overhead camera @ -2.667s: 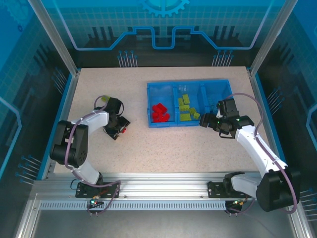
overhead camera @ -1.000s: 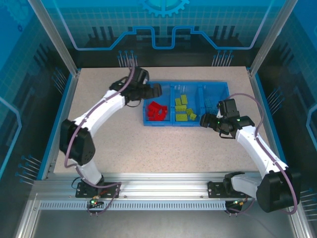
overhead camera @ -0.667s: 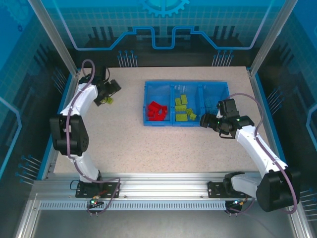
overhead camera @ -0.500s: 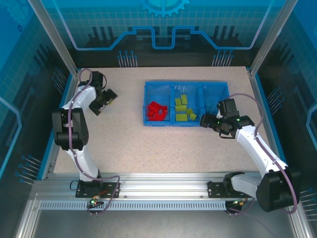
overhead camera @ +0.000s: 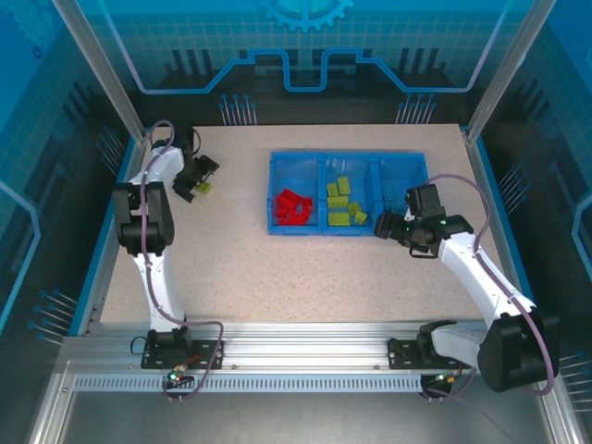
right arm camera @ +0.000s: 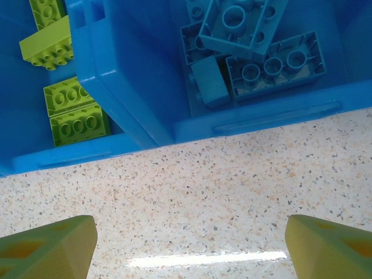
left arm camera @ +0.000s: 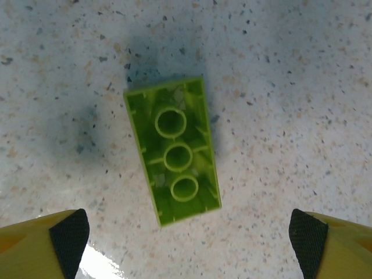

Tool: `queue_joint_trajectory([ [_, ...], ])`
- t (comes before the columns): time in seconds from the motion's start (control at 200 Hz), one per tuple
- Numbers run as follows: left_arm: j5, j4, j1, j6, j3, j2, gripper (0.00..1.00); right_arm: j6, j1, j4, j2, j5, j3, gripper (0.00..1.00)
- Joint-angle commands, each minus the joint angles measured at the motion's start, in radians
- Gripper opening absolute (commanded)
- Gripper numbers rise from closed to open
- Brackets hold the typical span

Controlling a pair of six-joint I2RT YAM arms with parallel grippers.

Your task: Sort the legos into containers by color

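Observation:
A yellow-green brick [left arm camera: 173, 157] lies upside down on the speckled table, its hollow tubes facing up. My left gripper [left arm camera: 186, 235] hangs open over it, fingers wide apart and clear of it; from above, the same gripper [overhead camera: 196, 178] sits at the far left of the table with the brick [overhead camera: 203, 187] beside it. The blue tray [overhead camera: 277, 165] holds red bricks [overhead camera: 294, 207] in its left compartment, yellow-green bricks [overhead camera: 340, 203] in the middle one and blue bricks [right arm camera: 256, 49] in the right one. My right gripper [right arm camera: 189, 238] is open over bare table just in front of the tray wall [right arm camera: 273, 116].
The table's raised blue edge [overhead camera: 118, 199] runs close to the left gripper. A wide stretch of bare speckled tabletop [overhead camera: 305, 277] lies between the tray and the arm bases.
The left arm swung from the tray's left compartment out to the far left of the table and now hovers over the yellow-green brick. The right arm has stayed put.

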Motion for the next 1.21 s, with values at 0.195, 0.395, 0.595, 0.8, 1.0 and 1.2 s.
queue_joint_trajectory([
  [0.195,-0.036,-0.134,0.015,0.017,0.148,0.137,0.75,0.018,0.001,-0.018,0.037,0.021,0.018,0.86],
  [0.395,-0.05,-0.129,0.021,0.041,0.114,0.163,0.58,0.019,-0.001,-0.016,0.041,0.03,0.018,0.86],
  [0.595,-0.045,-0.088,0.026,0.058,0.051,0.136,0.29,0.013,-0.003,-0.023,0.052,0.027,0.056,0.86],
  [0.8,0.027,0.064,-0.017,0.096,-0.081,-0.028,0.14,0.021,0.0,-0.024,0.045,0.018,0.067,0.86],
  [1.0,-0.025,0.198,-0.228,0.256,-0.149,-0.29,0.17,0.023,0.001,-0.038,0.013,0.022,0.069,0.85],
  [1.2,-0.069,0.287,-0.475,0.275,-0.165,-0.411,0.19,0.017,0.0,-0.062,-0.018,0.023,0.063,0.85],
])
